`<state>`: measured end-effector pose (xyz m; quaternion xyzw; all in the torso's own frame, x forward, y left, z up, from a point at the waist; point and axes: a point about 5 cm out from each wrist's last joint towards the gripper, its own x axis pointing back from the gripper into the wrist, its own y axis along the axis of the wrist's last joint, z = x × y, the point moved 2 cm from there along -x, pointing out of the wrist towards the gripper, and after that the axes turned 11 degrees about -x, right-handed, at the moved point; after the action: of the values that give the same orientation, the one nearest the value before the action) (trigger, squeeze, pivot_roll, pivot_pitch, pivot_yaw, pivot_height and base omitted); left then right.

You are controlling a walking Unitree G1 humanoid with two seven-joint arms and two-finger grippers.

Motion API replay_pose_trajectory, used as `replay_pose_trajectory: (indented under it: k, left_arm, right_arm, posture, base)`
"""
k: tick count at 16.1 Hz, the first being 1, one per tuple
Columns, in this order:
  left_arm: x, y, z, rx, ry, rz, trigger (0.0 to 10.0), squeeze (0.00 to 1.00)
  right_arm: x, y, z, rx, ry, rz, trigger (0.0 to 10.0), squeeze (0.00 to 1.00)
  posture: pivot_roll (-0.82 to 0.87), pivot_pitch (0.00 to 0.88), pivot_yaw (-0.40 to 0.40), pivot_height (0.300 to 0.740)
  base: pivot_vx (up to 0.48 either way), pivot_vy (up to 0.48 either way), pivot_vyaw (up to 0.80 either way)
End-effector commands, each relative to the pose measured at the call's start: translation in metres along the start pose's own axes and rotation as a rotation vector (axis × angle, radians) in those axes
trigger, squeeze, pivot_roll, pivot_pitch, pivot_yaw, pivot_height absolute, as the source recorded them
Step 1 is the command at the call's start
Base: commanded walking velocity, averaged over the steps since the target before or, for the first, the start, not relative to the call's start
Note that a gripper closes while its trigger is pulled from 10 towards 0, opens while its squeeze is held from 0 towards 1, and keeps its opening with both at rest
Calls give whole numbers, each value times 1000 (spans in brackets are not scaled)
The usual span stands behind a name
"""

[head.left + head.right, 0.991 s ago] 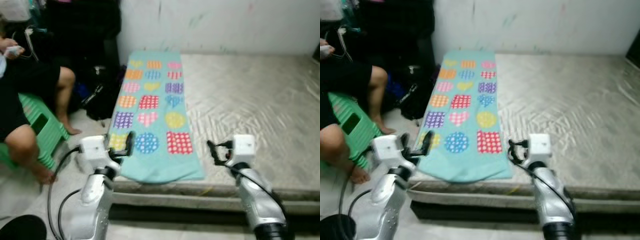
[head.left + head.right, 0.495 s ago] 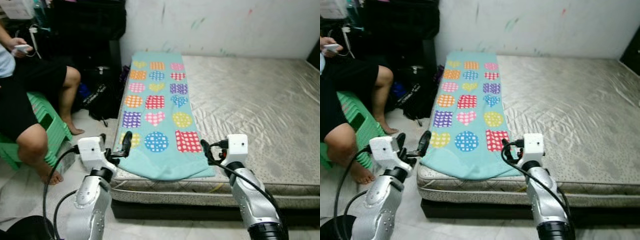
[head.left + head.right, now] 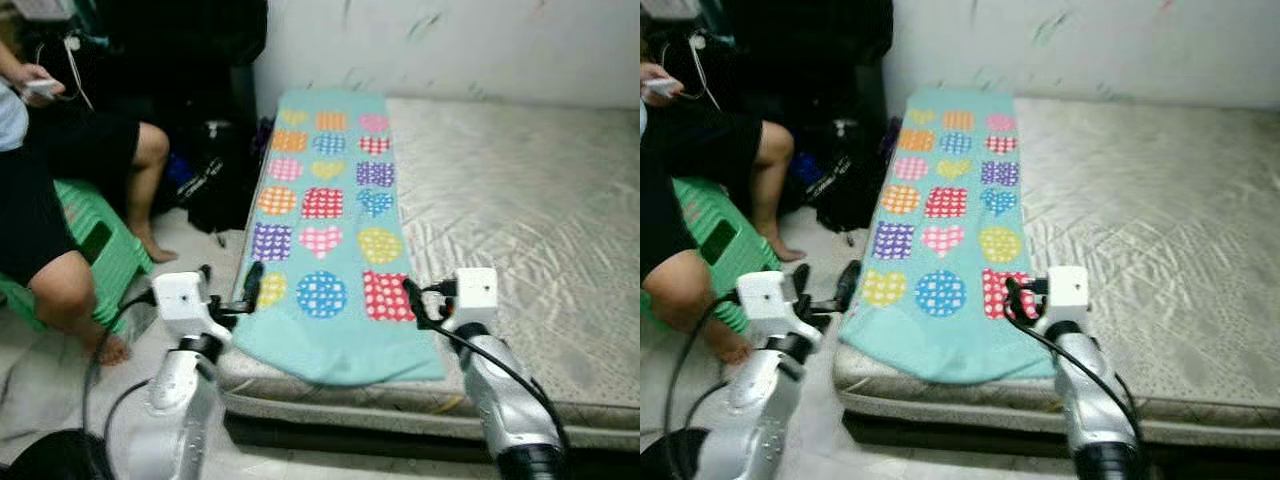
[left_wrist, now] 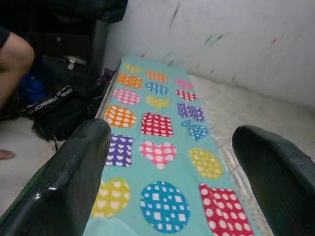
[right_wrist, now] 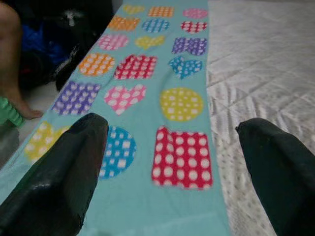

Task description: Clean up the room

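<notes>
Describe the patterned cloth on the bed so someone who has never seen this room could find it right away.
Start at the large grey quilted mattress against the white wall. Along its left edge, beside the seated person, lies a long turquoise blanket. Rows of polka-dotted hearts, circles and squares in many colours set it apart from the plain mattress.

No words, numbers or brand marks could be read anywhere. The strap (image 4: 48, 100) of the black bag (image 3: 222, 196) beside the blanket (image 3: 330, 235) carried a line of white lettering, possibly a brand name, but it was too small and blurred to make out. The blanket itself bore only dotted hearts, circles and squares, no writing. The streaks of colour on the wall (image 4: 236, 34) behind the blanket were smears, not letters.
</notes>
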<state>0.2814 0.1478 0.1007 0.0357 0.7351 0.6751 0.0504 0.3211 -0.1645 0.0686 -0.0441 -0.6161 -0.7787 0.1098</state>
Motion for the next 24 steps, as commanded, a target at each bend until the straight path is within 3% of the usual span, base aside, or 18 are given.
replay_pose_trajectory:
  k: [1, 11, 18, 24]
  left_arm:
    - [-3, 4, -10, 7, -29, -16, 10000, 0]
    - [-4, 0, -9, 16, -4, 16, 10000, 0]
    - [-4, -8, -7, 10, 17, 61, 10000, 0]
    - [-4, -8, -6, 29, 38, 67, 10000, 0]
  right_arm:
    - [3, 4, -11, 12, -30, -12, 10000, 0]
    - [3, 2, -12, 19, -37, -6, 10000, 0]
    - [2, -1, -13, 26, -42, 7, 10000, 0]
    - [2, -5, -12, 29, -29, 26, 10000, 0]
  posture:
    - [-94, 0, -7, 740]
    - [-87, 0, -11, 740]
    - [-86, 0, -13, 740]
    - [-86, 0, -13, 740]
  base:
    - [442, 0, 0]
    - [75, 0, 0]
    - [0, 0, -767]
    - [0, 0, 0]
